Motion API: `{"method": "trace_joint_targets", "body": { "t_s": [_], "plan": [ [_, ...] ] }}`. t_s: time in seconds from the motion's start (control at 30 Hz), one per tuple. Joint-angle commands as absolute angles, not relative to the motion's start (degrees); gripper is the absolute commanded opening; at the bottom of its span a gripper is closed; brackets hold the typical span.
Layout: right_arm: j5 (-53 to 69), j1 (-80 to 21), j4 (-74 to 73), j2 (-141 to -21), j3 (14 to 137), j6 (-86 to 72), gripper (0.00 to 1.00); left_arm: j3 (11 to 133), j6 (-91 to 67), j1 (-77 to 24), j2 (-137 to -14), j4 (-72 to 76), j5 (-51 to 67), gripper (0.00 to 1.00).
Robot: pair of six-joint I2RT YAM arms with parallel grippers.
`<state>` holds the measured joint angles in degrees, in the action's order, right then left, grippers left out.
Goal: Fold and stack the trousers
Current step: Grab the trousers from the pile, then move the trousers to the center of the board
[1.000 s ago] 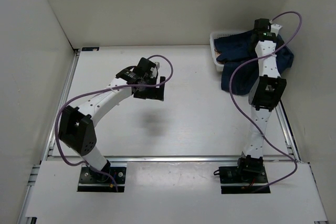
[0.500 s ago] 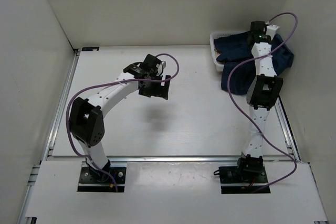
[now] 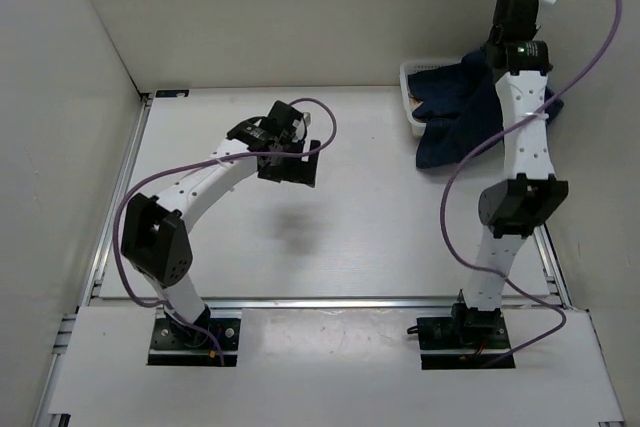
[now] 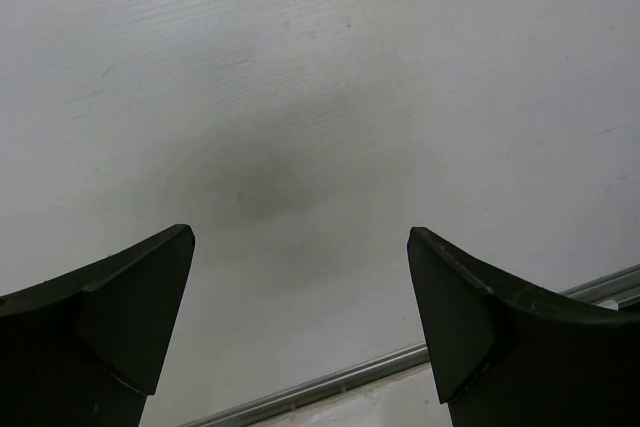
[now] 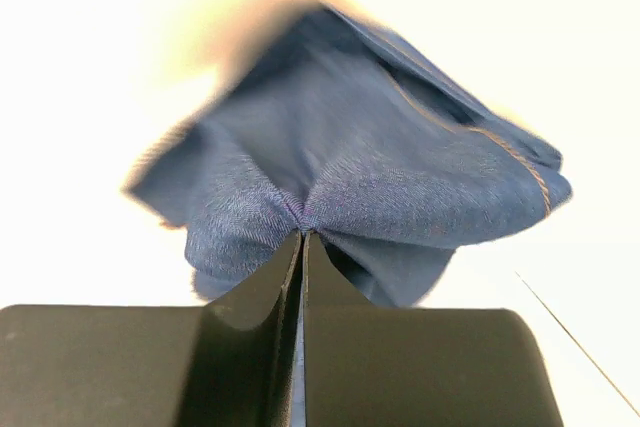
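At the far right corner, the trousers (image 3: 450, 137) are pinched in the right gripper (image 5: 302, 239), half out of the basket (image 3: 407, 84), while the left gripper (image 4: 300, 237) is held spread over the table (image 3: 360, 232); pick-up is judged in hand, and laying them flat is called for next.

the trousers (image 5: 380, 177) are dark navy blue with orange-brown stitching (image 5: 520, 162), the basket (image 3: 408, 97) and table (image 3: 350, 237) white, the cables (image 3: 442, 195) purple.
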<state>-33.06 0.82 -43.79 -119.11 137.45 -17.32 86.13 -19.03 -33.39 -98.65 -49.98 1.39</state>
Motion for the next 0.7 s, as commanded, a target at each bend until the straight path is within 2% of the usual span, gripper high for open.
{"method": "trace_joint_targets", "body": {
  "t_s": [0.0,0.13,0.27,0.43,0.47,0.5,0.53,0.6,0.63,0.67],
  "plan": [
    [-27.8,-4.5,-40.2,-108.7,139.2,-14.5,0.00,88.7,-19.6,-33.7,-89.6,-51.3,-3.2,0.99],
    [-20.9,-13.2,-40.9,-101.1,139.1,-11.2,0.00,88.7,-22.4,-28.9,-84.4,-55.2,-6.2,0.99],
    [-9.8,-20.5,-40.9,-91.3,132.7,-14.7,0.00,90.8,-27.8,-20.1,-81.7,-62.1,-7.1,0.99],
    [-8.5,-37.5,-40.9,-85.1,113.4,-17.9,0.00,90.9,-33.2,-8.6,-74.4,-63.8,-4.7,0.99],
    [-8.5,-39.6,-39.7,-84.6,109.6,-18.7,0.05,90.9,-34.2,-7.1,-73.2,-63.8,-4.7,0.99],
    [-8.5,-41.4,-39.6,-84.6,106.4,-19.3,0.56,90.9,-35.0,-4.6,-72.3,-63.8,-4.7,0.99],
    [-7.0,-43.7,-39.6,-84.6,102.4,-19.3,0.72,90.4,-35.0,-3.4,-71.0,-63.1,-3.3,0.99],
    [-8.2,-44.6,-43.9,-85.3,100.7,-19.9,0.82,90.4,-35.0,-2.7,-70.5,-62.6,-2.2,0.99],
    [-9.8,-45.3,-44.5,-84.1,98.3,-20.5,0.94,91.7,-32.5,-2.2,-70.5,-62.6,-0.5,0.99],
    [-11.5,-45.3,-44.5,-80.6,96.6,-20.5,0.97,91.8,-31.7,-2.2,-71.0,-62.6,0.2,0.99]
  ]
}}
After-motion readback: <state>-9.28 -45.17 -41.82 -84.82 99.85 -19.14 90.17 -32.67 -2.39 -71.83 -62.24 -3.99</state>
